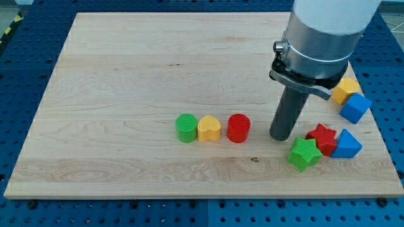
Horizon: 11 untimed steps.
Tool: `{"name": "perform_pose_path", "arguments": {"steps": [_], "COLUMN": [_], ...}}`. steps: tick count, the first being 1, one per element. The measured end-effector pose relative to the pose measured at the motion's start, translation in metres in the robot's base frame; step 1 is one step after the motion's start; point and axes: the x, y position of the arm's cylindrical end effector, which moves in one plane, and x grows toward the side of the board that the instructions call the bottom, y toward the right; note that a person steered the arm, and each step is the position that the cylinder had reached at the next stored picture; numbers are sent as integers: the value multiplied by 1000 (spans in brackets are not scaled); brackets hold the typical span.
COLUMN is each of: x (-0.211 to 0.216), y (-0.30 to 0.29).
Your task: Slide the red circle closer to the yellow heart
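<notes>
The red circle (238, 128) stands on the wooden board, a small gap to the right of the yellow heart (209, 128). A green circle (186, 128) touches the heart's left side. My tip (279, 137) rests on the board to the right of the red circle, about one block's width away and not touching it. The three blocks and my tip lie in a rough horizontal line below the board's middle.
A green star (303, 153), a red star (323, 139) and a blue triangle (346, 144) cluster at the view's lower right, close to my tip. A yellow block (344, 90) and a blue cube (355, 108) sit at the right edge. The board (126, 75) lies on a blue perforated table.
</notes>
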Motion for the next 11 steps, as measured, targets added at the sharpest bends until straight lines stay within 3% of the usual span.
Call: {"name": "perform_pose_path", "arguments": {"steps": [11], "x": [0], "y": [-44]}}
